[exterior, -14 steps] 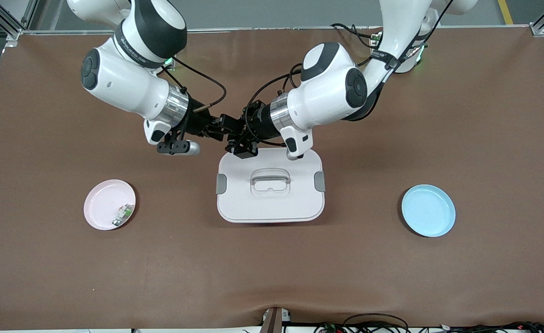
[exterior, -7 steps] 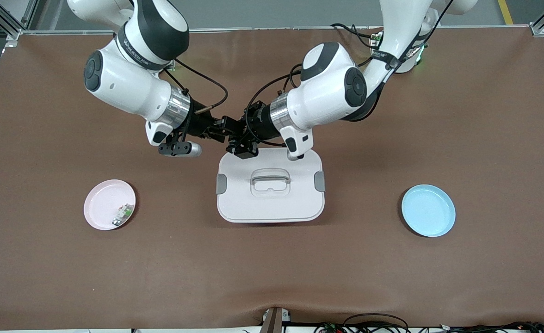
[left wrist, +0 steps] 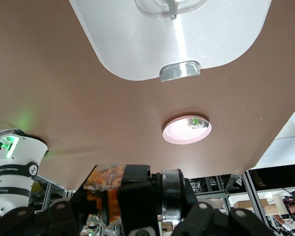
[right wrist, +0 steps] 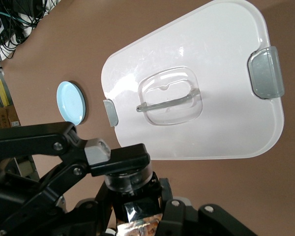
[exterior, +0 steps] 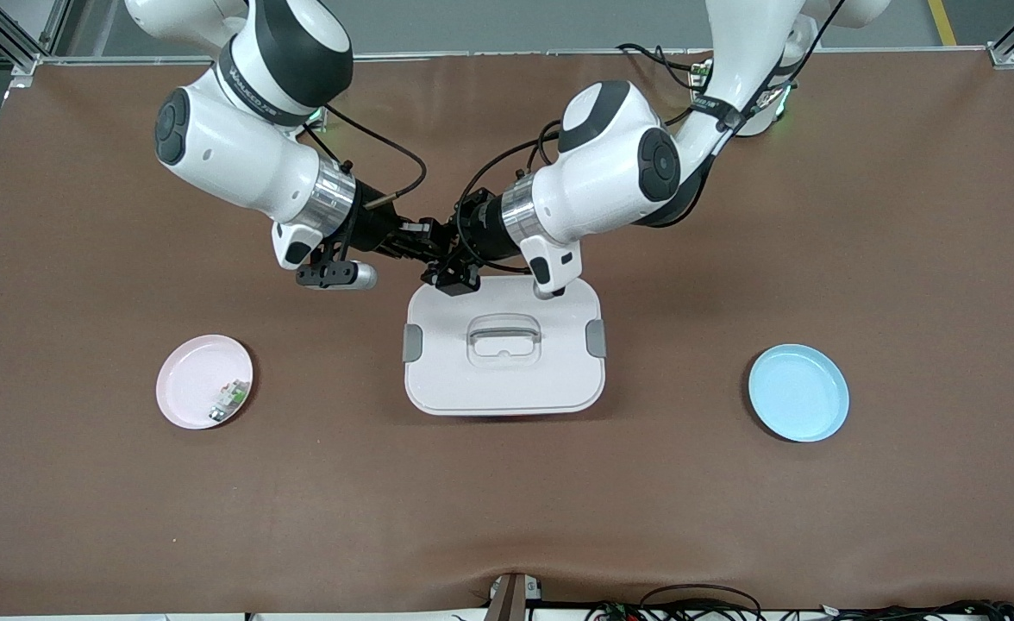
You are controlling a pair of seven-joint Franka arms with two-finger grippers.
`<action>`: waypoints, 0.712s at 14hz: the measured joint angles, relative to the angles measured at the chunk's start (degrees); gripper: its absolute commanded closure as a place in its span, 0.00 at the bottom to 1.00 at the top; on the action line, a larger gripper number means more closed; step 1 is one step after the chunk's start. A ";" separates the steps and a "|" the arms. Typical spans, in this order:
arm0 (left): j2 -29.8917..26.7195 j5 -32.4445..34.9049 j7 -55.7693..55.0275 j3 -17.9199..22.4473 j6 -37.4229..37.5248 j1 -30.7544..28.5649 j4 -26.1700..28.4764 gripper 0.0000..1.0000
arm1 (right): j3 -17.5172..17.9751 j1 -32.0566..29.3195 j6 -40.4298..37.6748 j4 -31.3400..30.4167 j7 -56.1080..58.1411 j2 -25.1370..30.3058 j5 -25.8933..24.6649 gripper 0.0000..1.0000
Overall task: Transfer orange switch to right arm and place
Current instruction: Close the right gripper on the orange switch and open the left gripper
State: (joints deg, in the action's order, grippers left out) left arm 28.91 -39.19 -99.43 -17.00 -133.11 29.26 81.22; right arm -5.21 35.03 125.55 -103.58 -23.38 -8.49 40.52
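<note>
Orange switch [left wrist: 105, 189] between both claws, midair

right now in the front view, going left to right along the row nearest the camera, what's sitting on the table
pink plate holding a small white-and-green part → white lidded container → blue plate

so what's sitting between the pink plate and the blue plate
The white lidded box, with grey clips and a clear handle, sits between the pink plate and the blue plate; the front view shows it.
</note>
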 measured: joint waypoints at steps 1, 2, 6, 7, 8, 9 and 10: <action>0.00 0.00 0.00 -0.01 0.00 0.00 0.00 0.50 | -0.01 0.00 -0.03 0.00 0.00 0.00 0.00 1.00; 0.00 0.00 0.00 -0.01 0.00 0.00 0.00 0.48 | -0.02 0.00 -0.04 0.00 0.00 0.00 0.01 1.00; 0.00 0.19 0.00 -0.01 0.00 0.00 -0.03 0.19 | -0.04 0.00 -0.12 -0.01 -0.01 -0.01 0.01 1.00; -0.03 0.35 0.00 -0.01 0.02 0.00 -0.12 0.01 | -0.18 -0.01 -0.20 -0.07 0.00 -0.03 -0.03 1.00; -0.09 0.40 0.00 0.00 0.03 -0.01 -0.22 0.00 | -0.39 -0.03 -0.28 -0.21 0.05 -0.05 -0.08 1.00; -0.17 0.42 0.00 0.00 0.03 -0.01 -0.29 0.00 | -0.57 -0.08 -0.30 -0.34 0.14 -0.07 -0.11 1.00; -0.22 0.44 0.00 0.01 0.03 -0.02 -0.33 0.00 | -0.71 -0.15 -0.30 -0.43 0.28 -0.09 -0.40 1.00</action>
State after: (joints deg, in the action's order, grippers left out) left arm 28.69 -38.75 -99.43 -16.99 -133.08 29.25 80.88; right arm -5.92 34.88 125.25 -104.01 -23.09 -8.58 40.12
